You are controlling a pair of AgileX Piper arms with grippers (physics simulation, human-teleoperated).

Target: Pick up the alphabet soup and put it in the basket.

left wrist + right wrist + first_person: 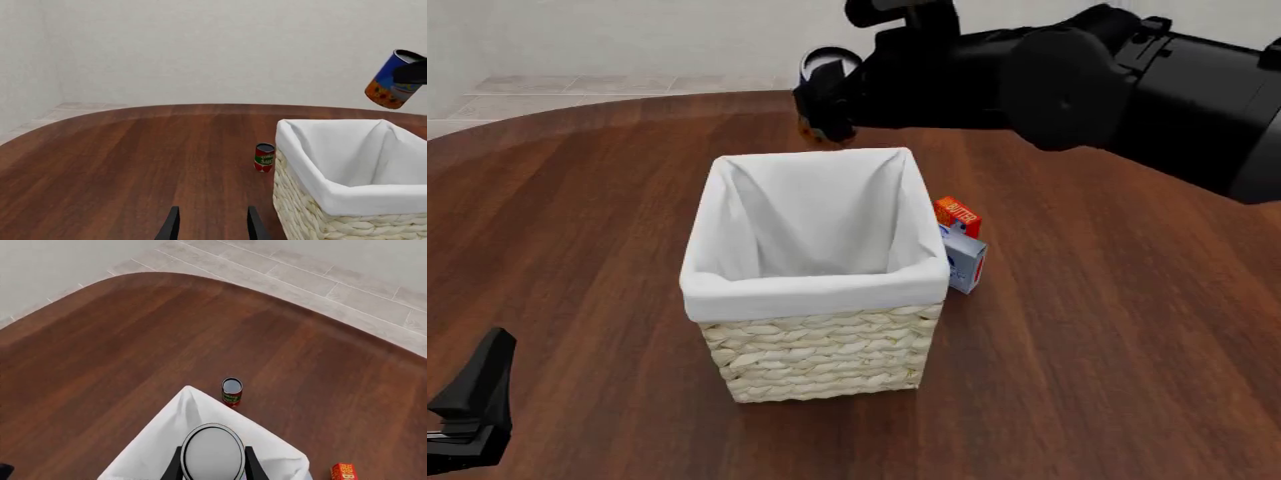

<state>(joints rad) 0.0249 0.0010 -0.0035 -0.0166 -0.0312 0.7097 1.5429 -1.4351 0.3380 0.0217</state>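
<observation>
My right gripper (212, 465) has its fingers pinching the alphabet soup (393, 80), held up over the far edge of the basket (814, 345). I think I'm carrying it in. Next I'd bring it nearer, over the middle, then let go. My left gripper (212, 225) waits with fingers spread.
</observation>
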